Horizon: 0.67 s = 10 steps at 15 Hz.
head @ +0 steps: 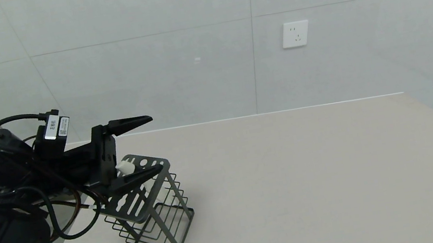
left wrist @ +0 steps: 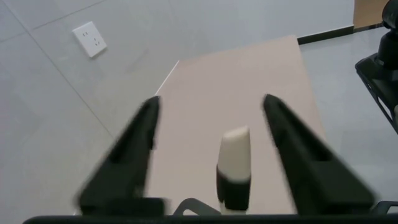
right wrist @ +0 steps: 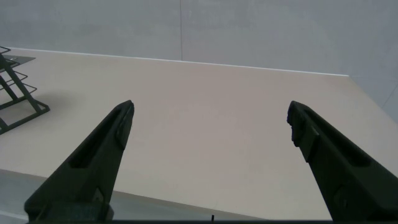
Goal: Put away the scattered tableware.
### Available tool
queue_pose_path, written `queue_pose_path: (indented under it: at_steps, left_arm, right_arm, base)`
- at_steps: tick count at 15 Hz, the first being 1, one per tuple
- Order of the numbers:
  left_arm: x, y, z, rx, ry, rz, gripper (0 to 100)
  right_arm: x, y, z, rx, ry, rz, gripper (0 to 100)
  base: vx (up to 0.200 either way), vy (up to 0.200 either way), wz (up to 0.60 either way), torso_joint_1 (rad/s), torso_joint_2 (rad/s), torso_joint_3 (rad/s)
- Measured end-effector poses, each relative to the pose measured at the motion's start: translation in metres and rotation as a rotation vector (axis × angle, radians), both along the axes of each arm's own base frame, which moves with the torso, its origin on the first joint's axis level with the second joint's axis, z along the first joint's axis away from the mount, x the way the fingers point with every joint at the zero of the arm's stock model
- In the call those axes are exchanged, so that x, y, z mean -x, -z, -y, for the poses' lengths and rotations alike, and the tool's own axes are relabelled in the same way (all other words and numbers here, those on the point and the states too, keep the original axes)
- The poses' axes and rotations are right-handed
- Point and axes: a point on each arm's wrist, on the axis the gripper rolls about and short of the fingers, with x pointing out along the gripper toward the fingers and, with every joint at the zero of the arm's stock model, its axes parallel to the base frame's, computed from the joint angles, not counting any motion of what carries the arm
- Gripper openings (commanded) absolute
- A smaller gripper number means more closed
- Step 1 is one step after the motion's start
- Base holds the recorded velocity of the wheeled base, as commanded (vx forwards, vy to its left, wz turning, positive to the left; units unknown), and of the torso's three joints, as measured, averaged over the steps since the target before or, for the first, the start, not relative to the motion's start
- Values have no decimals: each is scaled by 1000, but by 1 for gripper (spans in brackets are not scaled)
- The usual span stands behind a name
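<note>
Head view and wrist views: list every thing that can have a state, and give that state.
rack: upright on the counter
white-handled utensil: standing in the rack
left end effector: open, astride the utensil's handle
right end effector: open, empty
wall socket: nothing plugged in

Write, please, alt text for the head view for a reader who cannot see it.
The robot's open left hand hovers at a black wire rack on a beige counter, with a white-tipped handle standing in the rack. A white socket is on the grey wall behind.
</note>
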Motion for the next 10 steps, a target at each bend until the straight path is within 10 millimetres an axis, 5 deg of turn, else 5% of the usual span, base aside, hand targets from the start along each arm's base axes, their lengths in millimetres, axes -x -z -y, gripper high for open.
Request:
queue_pose_path:
  at_steps: [5, 10]
  left_arm:
    - [2, -6, -6, 3, -21, 16, 100]
    - [32, -46, -38, 13, -132, 139, 100]
  right_arm:
    - [0, 0, 0, 0, 0, 0, 100]
    - [0, 0, 0, 0, 2, 0, 100]
  base:
    - [0, 0, 0, 0, 0, 0]
    - [0, 0, 0, 0, 0, 0]
